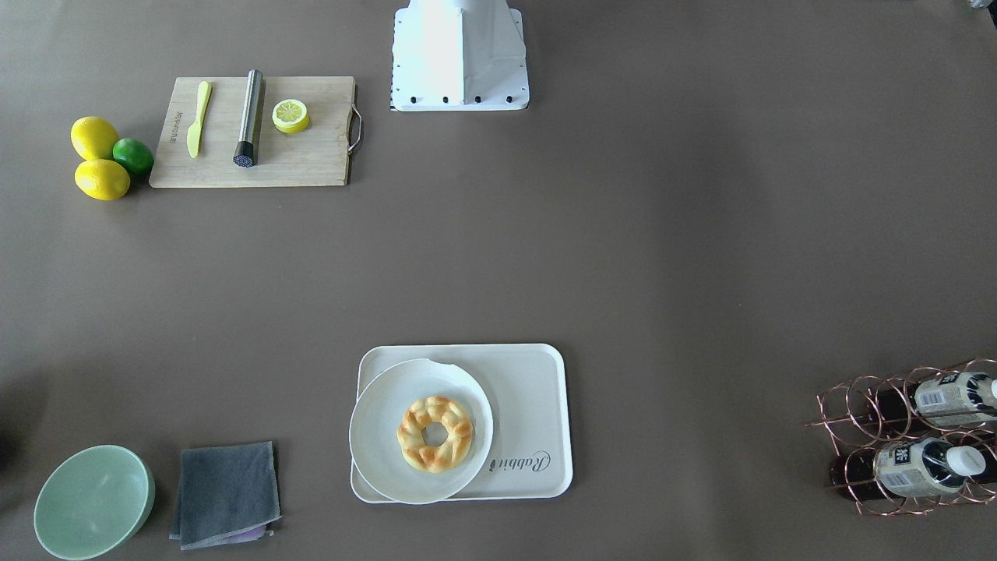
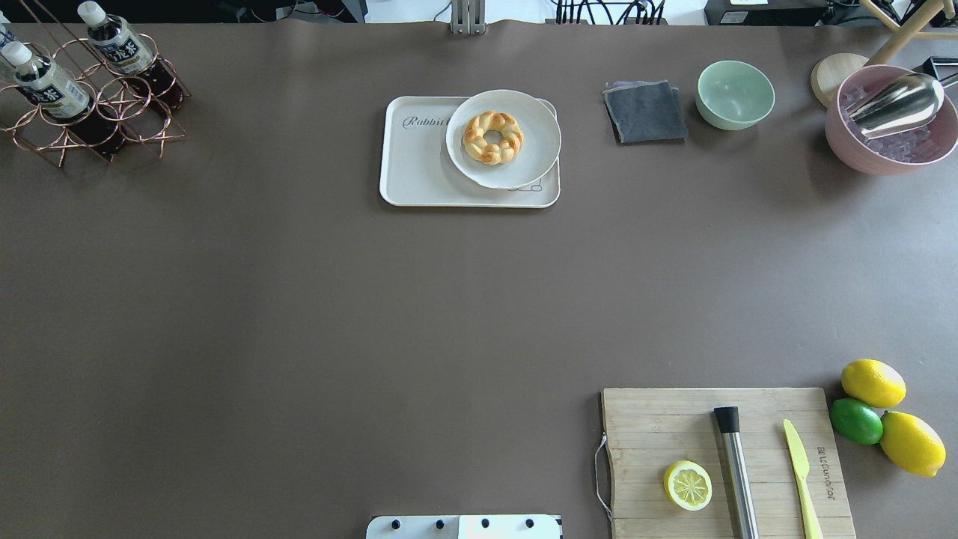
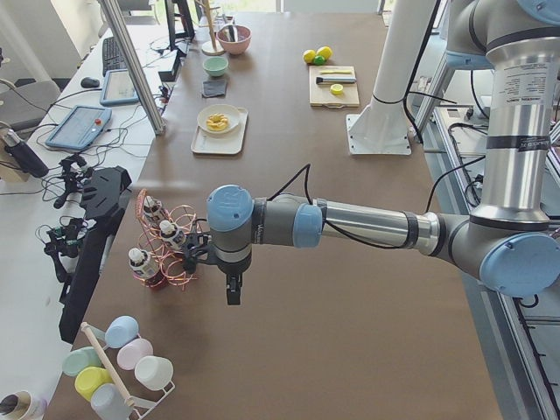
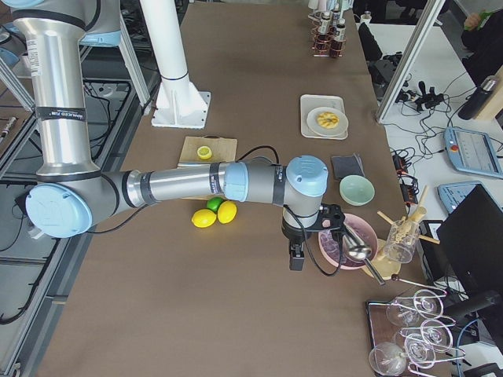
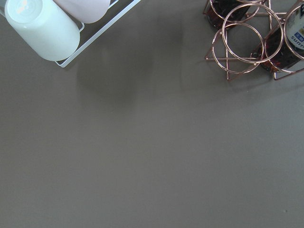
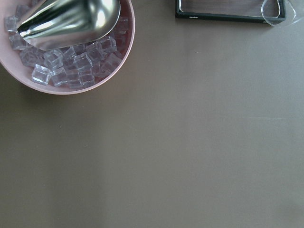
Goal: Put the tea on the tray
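Three tea bottles (image 1: 923,467) (image 1: 952,397) with white caps lie in a copper wire rack (image 1: 864,405) at the table's edge. They also show in the overhead view (image 2: 49,81) (image 2: 120,46). The cream tray (image 1: 533,389) with "Rabbit" lettering holds a round white plate (image 1: 382,421) with a ring-shaped bread (image 1: 435,433). My left gripper (image 3: 233,293) hangs over bare table just beside the rack; I cannot tell if it is open or shut. My right gripper (image 4: 297,258) hangs near a pink ice bowl (image 4: 346,243); its state cannot be told either.
A wooden cutting board (image 2: 651,427) carries a lemon half, a steel muddler and a yellow knife, with lemons and a lime (image 2: 857,421) beside it. A grey cloth (image 2: 645,112), a green bowl (image 2: 735,93) and the ice bowl with scoop (image 2: 891,120) stand at the far right. Cups (image 5: 45,28) sit near the left gripper.
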Robot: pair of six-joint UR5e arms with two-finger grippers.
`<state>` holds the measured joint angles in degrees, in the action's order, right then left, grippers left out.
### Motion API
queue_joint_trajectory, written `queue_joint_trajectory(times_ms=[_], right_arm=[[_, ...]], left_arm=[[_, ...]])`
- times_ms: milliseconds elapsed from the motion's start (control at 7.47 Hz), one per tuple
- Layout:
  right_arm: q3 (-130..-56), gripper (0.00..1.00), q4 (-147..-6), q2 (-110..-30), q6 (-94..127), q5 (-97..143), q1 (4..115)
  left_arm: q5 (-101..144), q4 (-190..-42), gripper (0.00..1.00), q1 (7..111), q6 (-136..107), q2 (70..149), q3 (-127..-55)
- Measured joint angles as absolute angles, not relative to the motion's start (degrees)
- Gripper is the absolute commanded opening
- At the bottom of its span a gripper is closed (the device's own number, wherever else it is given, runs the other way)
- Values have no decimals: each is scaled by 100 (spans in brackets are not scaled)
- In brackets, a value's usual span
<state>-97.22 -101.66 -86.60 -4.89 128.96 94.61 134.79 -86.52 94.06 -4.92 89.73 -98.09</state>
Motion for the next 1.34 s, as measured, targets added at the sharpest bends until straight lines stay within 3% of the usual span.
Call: queue_joint_trajectory(times_ms=[1339], right_arm=[[-9702, 100, -10110, -8754, -546, 12907, 9447]], left_arm=[[13479, -8644, 98, 9440, -509, 8934, -10005]])
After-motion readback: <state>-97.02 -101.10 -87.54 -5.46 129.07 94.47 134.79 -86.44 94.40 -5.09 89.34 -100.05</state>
